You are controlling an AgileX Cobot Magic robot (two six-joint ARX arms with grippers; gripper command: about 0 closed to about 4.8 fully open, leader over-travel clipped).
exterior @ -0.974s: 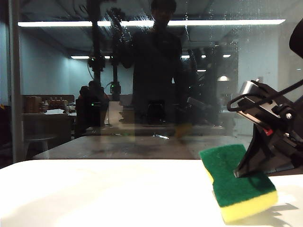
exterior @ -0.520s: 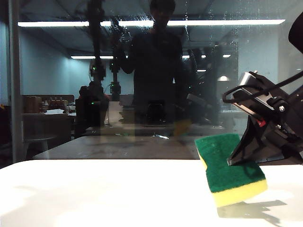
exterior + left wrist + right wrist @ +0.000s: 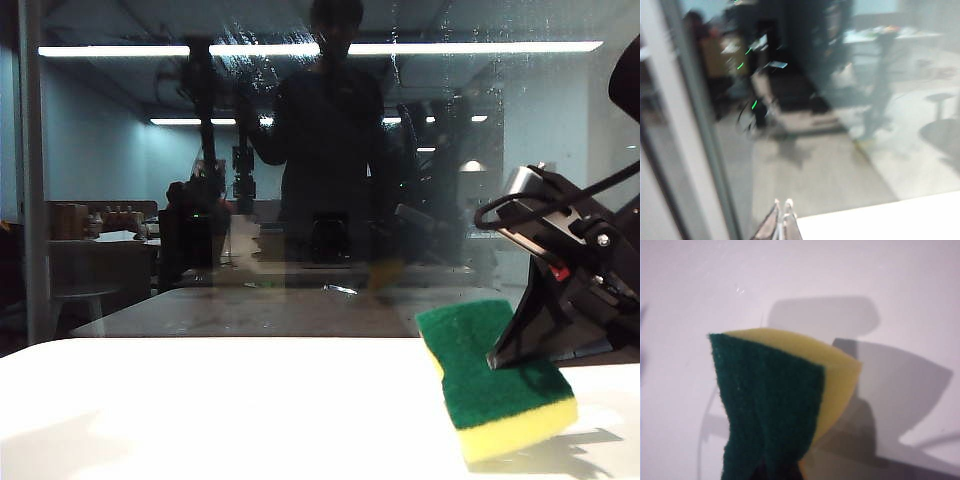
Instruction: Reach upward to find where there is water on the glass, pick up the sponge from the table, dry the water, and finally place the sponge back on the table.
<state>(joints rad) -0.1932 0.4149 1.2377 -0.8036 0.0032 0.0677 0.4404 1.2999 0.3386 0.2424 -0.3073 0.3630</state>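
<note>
Exterior view, right pincer [image 3: 497,362] pinching sponge [image 3: 492,392] above table [image 3: 200,410] edge

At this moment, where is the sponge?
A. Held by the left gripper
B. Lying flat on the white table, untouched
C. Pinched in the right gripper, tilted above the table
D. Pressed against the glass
C: the right gripper has its jaws shut on the sponge, which hangs tilted with its shadow on the table below; the glass is behind it.
</note>
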